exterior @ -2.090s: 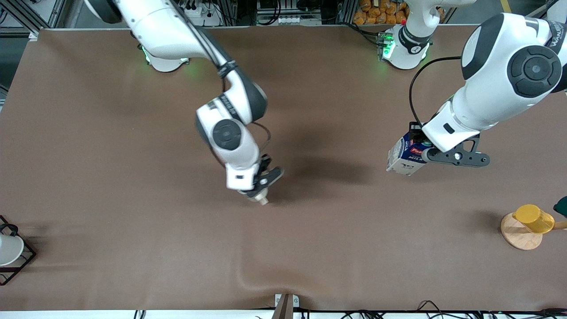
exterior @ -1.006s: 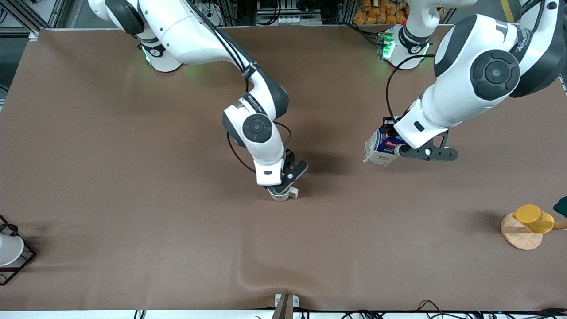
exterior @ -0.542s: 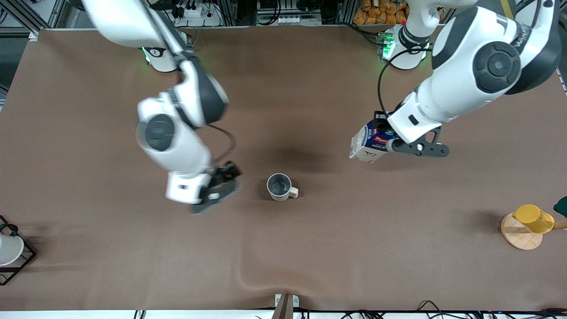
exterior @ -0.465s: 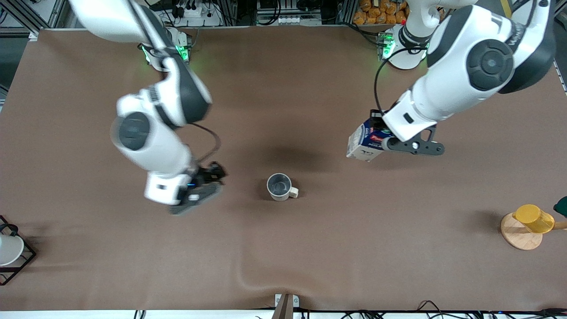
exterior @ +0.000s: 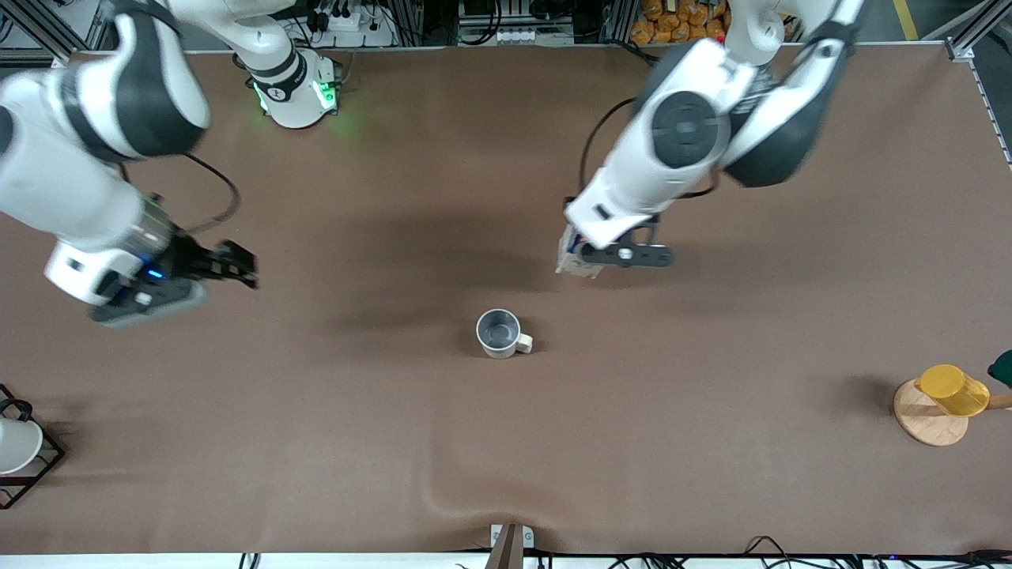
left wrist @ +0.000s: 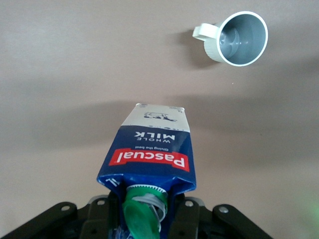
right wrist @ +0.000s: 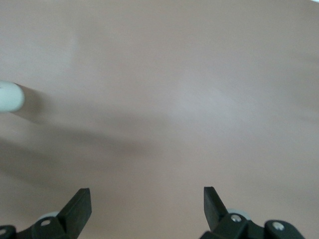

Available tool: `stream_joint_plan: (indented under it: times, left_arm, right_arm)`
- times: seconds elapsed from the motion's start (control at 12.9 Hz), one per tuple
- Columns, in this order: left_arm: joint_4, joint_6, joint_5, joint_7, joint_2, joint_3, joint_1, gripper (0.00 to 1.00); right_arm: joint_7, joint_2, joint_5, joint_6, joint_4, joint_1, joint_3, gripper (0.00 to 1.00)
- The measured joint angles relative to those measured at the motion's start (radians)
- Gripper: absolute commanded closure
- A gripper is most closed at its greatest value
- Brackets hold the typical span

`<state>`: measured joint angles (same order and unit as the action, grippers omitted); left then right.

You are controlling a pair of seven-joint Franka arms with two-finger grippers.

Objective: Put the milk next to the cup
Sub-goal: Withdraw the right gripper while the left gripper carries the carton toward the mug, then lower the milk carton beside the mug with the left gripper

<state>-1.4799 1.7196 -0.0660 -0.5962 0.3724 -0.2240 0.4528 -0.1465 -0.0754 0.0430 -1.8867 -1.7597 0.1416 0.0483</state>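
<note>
I'm carrying the milk [left wrist: 152, 154], clamped in the left gripper [exterior: 589, 257], above centre frame, over bare table; the cup [exterior: 500, 333] is sitting at centre. Descending carelessly risks knocking it. The right gripper [right wrist: 144, 204] is hanging wide open, empty, at frame left.

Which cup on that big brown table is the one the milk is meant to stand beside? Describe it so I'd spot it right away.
Look at the middle of the brown table, a bit nearer the front camera than the milk held in the left gripper. There stands the cup, upright and alone. It is cream-white with a grey inside and a stubby side handle, unlike the yellow cup on its wooden disc.
</note>
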Motion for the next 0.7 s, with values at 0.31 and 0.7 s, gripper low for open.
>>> stream_joint_plan:
  times: [0.31,0.7]
  left_arm:
    - [0.102,0.069,0.040,-0.060,0.134,0.006,0.087,0.85]
    - [0.123,0.172,0.044,-0.068,0.223,0.010,0.100,0.82]
  right_arm:
    - [0.007,0.096,-0.028,0.120,-0.014,-0.082,-0.005,0.00]
    - [0.084,0.107,-0.036,0.245,0.065,-0.113,-0.007,0.00]
